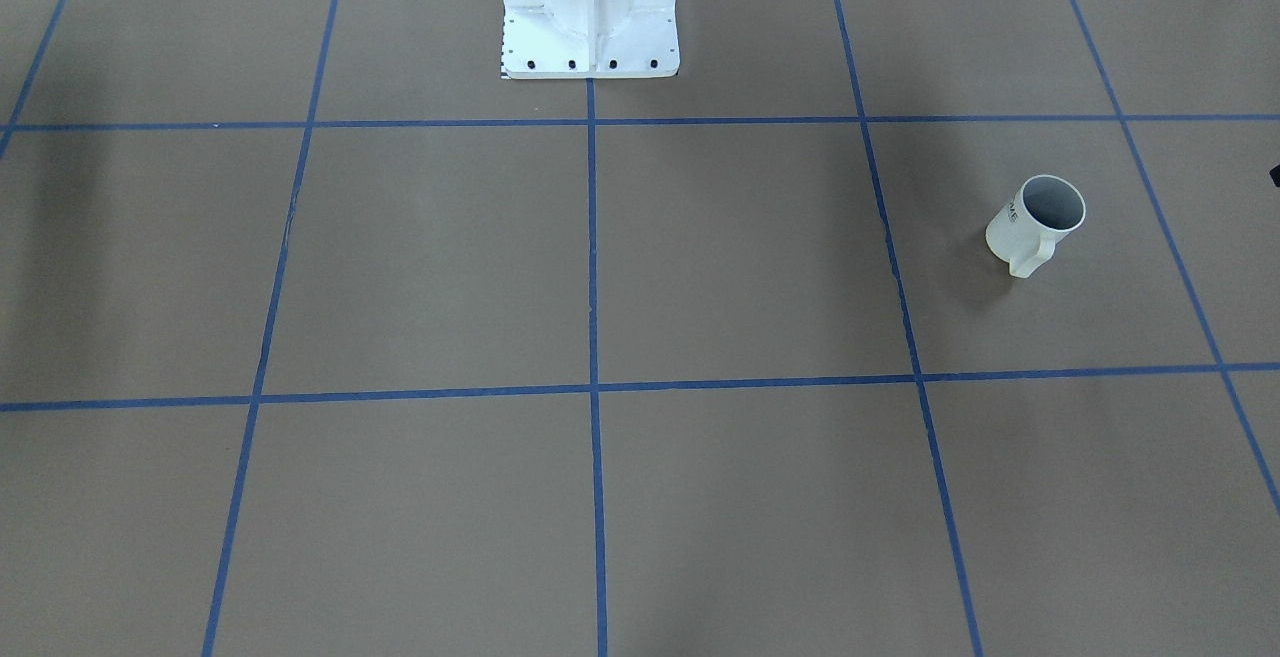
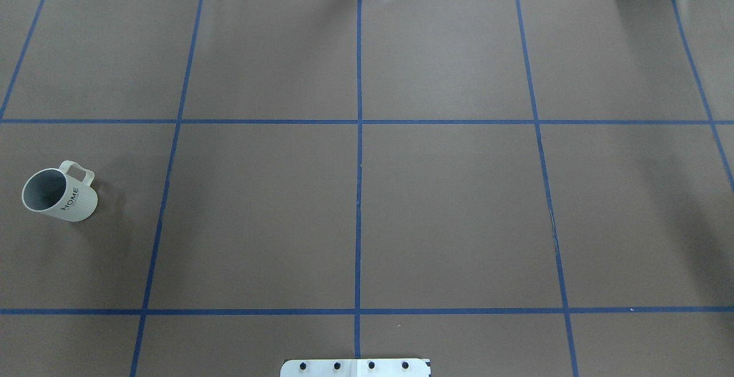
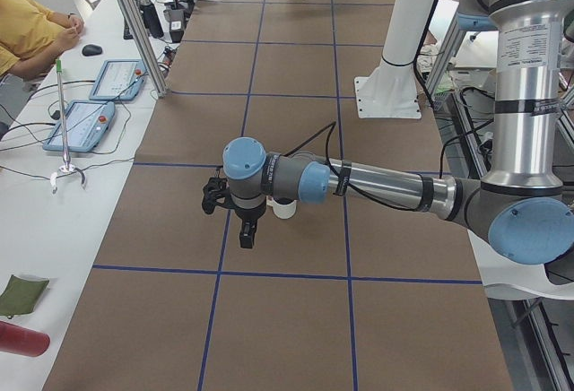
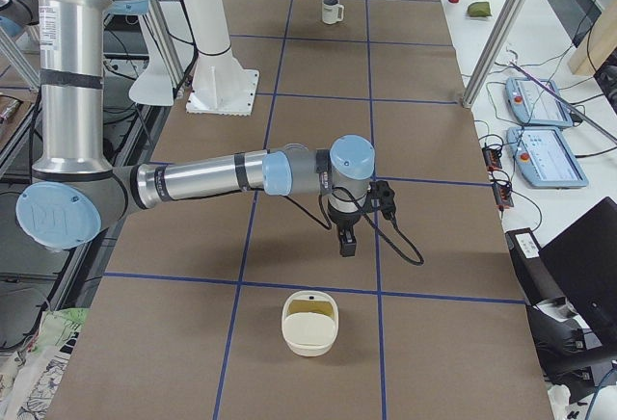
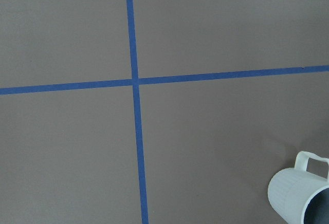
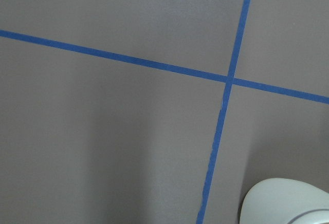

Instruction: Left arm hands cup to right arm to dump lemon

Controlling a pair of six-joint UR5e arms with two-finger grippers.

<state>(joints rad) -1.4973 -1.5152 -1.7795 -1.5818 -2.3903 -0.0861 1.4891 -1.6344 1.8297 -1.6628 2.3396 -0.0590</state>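
Observation:
The cup is a white ribbed mug lettered "HOME", standing upright at the table's left end, also seen as the cup and far off as the cup. Its inside shows only grey; the lemon is out of view. In the exterior left view the left gripper points down just in front of the cup, which the wrist half hides. The left wrist view catches the cup at its bottom right corner. The right gripper hangs over the table's right part. I cannot tell whether either gripper is open or shut.
A cream bowl with two small handles sits near the table's right end, its rim in the right wrist view. The white pedestal stands at the robot's edge. A person sits at the side table with blue pendants.

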